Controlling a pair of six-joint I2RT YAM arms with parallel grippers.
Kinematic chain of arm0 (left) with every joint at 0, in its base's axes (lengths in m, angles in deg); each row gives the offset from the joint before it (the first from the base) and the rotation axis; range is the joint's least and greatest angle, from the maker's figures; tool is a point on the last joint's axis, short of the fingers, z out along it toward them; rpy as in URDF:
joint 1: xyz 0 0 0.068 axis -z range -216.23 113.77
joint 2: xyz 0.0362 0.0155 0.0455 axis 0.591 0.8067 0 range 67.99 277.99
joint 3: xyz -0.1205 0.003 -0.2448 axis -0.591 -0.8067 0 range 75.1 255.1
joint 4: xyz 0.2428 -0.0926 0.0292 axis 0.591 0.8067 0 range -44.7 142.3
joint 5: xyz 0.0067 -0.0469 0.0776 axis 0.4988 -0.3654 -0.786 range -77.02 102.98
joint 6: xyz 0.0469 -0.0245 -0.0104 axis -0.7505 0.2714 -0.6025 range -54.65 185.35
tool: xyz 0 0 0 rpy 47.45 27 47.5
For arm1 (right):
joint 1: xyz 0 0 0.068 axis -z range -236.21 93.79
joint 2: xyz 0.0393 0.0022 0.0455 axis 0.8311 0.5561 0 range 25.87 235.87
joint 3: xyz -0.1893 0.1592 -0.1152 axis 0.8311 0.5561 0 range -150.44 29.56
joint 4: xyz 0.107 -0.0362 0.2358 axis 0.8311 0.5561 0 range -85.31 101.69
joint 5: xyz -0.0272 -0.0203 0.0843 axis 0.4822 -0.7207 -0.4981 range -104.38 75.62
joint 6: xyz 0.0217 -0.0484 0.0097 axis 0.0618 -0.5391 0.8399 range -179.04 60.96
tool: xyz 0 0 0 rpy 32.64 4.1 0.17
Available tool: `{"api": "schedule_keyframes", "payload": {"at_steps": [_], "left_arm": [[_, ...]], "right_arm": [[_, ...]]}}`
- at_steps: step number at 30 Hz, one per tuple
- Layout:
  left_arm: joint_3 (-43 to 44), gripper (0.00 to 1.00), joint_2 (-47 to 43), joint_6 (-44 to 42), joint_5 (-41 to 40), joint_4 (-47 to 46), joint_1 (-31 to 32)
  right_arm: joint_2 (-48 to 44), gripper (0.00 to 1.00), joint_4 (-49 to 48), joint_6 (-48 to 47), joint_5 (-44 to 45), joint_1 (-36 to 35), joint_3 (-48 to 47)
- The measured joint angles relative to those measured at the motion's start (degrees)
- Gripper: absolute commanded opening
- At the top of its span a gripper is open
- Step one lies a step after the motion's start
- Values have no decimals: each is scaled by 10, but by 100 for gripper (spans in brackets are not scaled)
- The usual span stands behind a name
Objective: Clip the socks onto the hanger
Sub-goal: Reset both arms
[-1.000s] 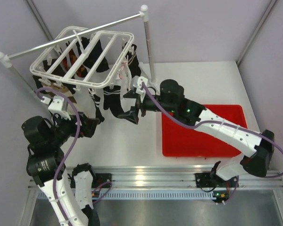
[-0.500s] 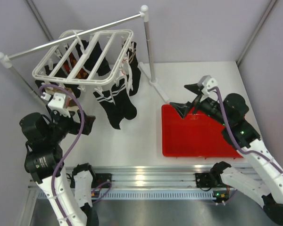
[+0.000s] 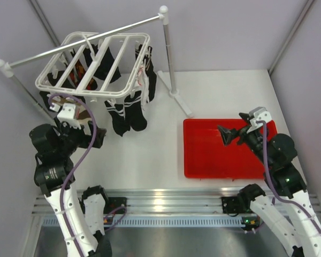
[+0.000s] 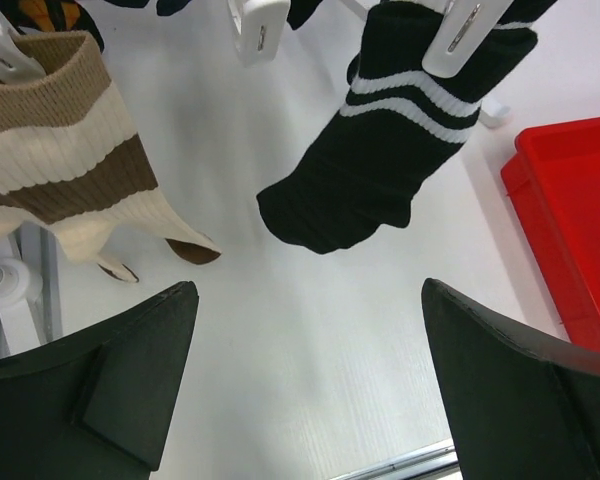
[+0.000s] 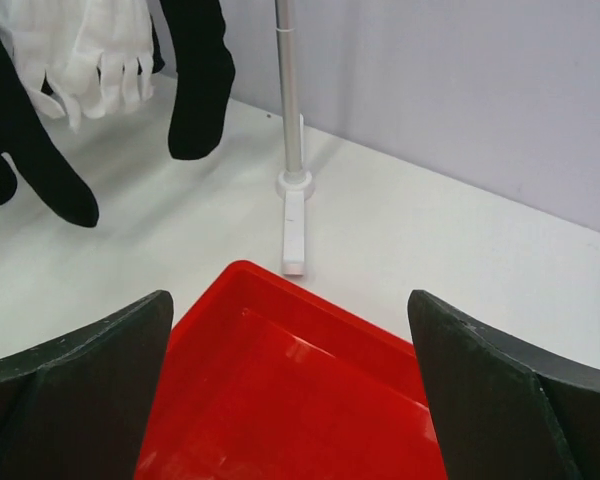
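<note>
The white hanger (image 3: 91, 64) hangs from the grey rail at the back left. Black socks with white stripes (image 3: 125, 113) dangle from its clips. In the left wrist view one black sock (image 4: 380, 165) hangs from a white clip (image 4: 462, 40), its toe well above the table. My left gripper (image 3: 95, 138) is open and empty, below and in front of the hanger; its jaws (image 4: 310, 385) stand wide apart. My right gripper (image 3: 224, 134) is open and empty over the red tray (image 3: 203, 160). Black socks (image 5: 195, 80) show far off in the right wrist view.
A brown-beige striped sock (image 4: 70, 170) hangs at the left of the hanger. White gloves hang among the black socks. The rail stand's post and foot (image 5: 292, 190) stand just behind the red tray (image 5: 310, 400). The tray holds nothing.
My right arm has pulled back from the socks at the hanger to above the red tray. The socks and hanger have swung back left. My left gripper has moved forward slightly.
</note>
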Motion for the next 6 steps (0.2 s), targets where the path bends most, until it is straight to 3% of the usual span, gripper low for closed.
{"api": "schedule_keyframes", "payload": {"at_steps": [6], "left_arm": [[-7, 98, -8, 0, -14, -12, 0]], "right_arm": [[-7, 100, 14, 9, -3, 14, 4]]}}
